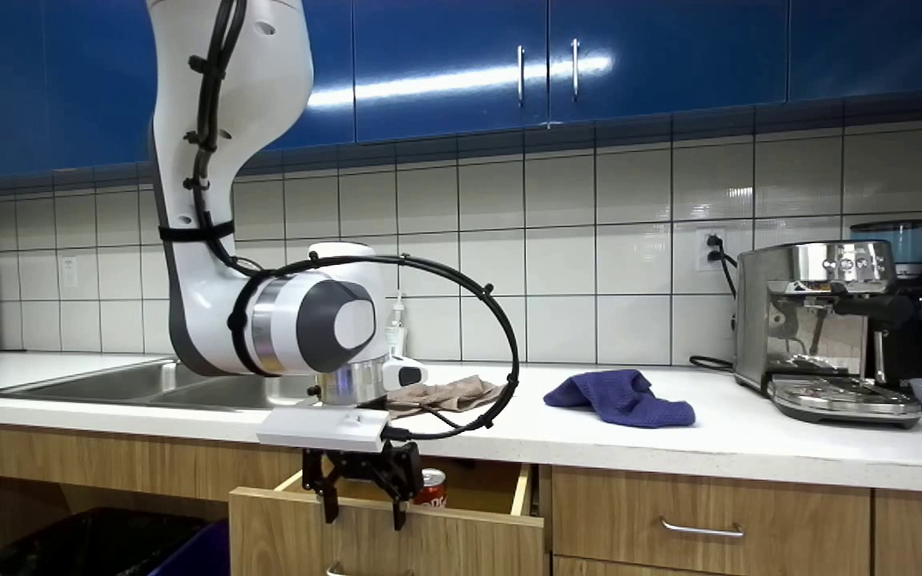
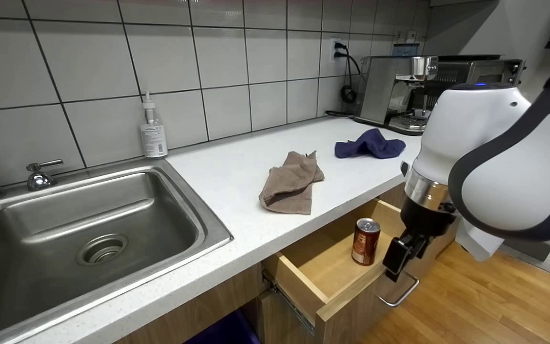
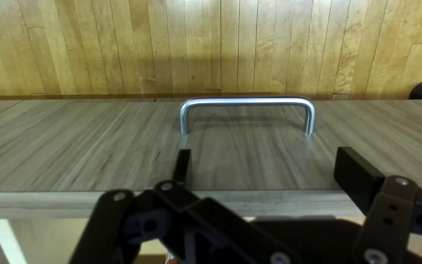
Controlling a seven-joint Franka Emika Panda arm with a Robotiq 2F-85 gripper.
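Black gripper, spread apart and empty, at the front panel of the pulled-out drawer. Behind that panel, a red can; beyond, on the counter, brown cloth and purple cloth. Hidden behind the panel in an exterior view: the can's base.

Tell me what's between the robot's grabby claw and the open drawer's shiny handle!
No object: in the wrist view, just a bare stretch of the wooden drawer front shows between the gripper and the silver handle.
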